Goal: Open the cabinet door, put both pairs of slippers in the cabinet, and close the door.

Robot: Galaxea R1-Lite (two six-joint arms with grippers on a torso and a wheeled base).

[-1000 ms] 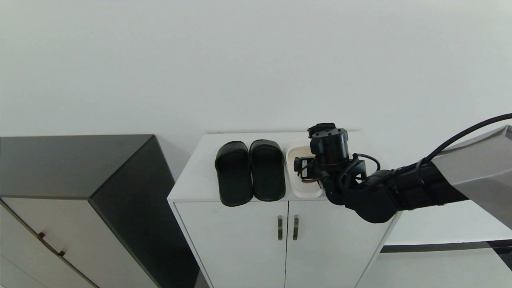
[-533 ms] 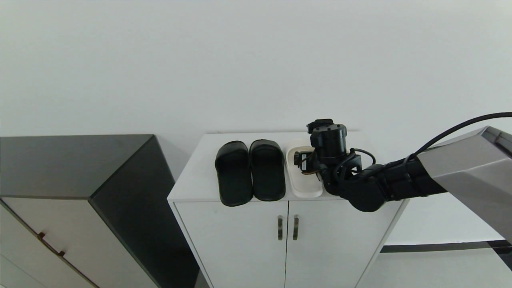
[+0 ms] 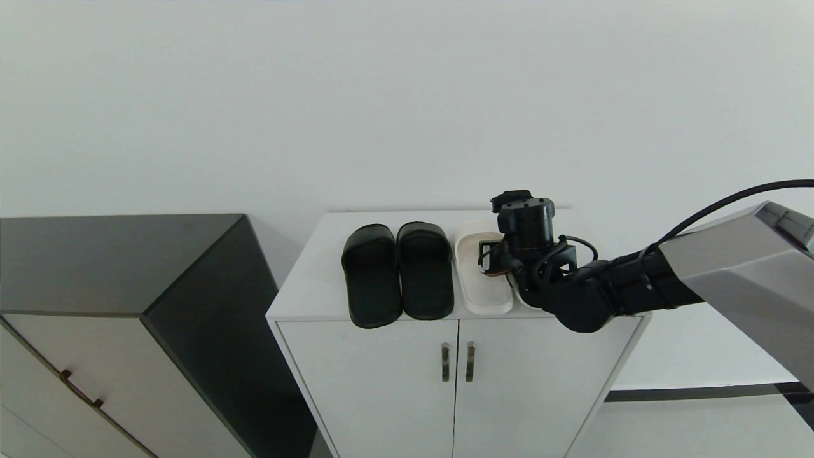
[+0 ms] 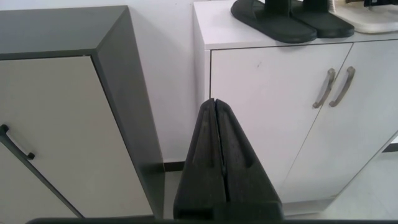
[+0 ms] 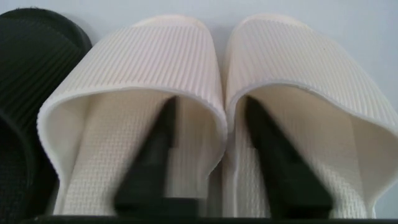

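Note:
A pair of white slippers (image 3: 478,280) and a pair of black slippers (image 3: 397,273) lie side by side on top of the white cabinet (image 3: 305,289). Both cabinet doors (image 3: 381,388) are closed. My right gripper (image 3: 488,259) is low over the white pair, and my arm hides the right slipper. In the right wrist view it (image 5: 210,101) is open, one finger (image 5: 155,155) under the strap of the left white slipper (image 5: 124,74), the other inside the right white slipper (image 5: 298,62). My left gripper (image 4: 215,106) hangs shut and holds nothing, low in front of the cabinet.
A dark cabinet (image 3: 121,267) with a pale front stands close to the left of the white one. The two door handles (image 3: 457,361) meet at the centre. A white wall rises right behind the cabinet top.
My right arm has moved forward and down over the white slippers, bringing the gripper's fingers into them. The slippers and doors have not moved.

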